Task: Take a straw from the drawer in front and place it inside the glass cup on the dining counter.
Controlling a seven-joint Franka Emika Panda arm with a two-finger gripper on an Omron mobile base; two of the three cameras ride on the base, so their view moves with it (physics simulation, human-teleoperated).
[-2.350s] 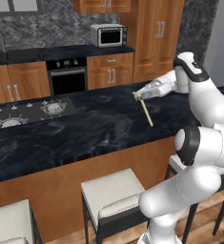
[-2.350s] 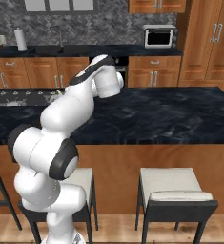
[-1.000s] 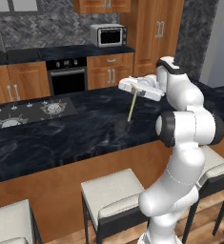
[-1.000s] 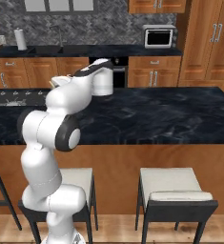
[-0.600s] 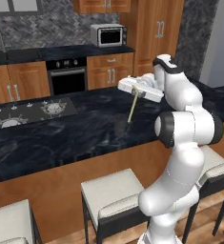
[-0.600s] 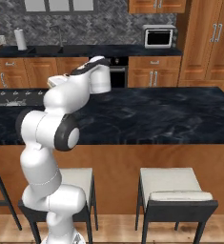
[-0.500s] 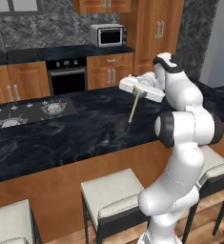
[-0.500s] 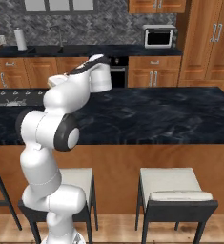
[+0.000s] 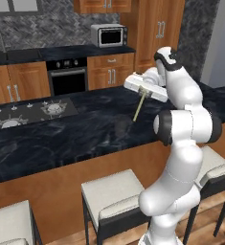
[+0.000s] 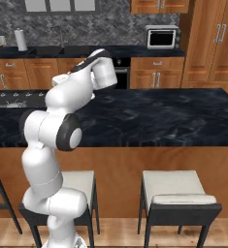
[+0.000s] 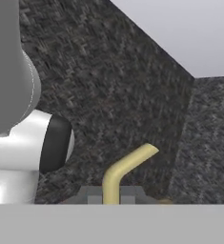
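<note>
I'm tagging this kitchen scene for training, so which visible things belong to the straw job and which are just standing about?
Part of the job:
- thin pale yellow-tan straw, hanging from the shut two-finger gripper
- small clear glass cup, below the straw's lower end
- long black marble-veined dining counter

Just standing about:
- silver microwave
- black built-in oven
- gas stovetop
- white-cushioned stools

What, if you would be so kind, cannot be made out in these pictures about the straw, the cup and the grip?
- Glass cup: left base view, a faint smudge, rim unreadable.
- Straw tip: whether over the cup, unclear.
- Gripper: hand view, finger contact cut off by bottom edge.
</note>
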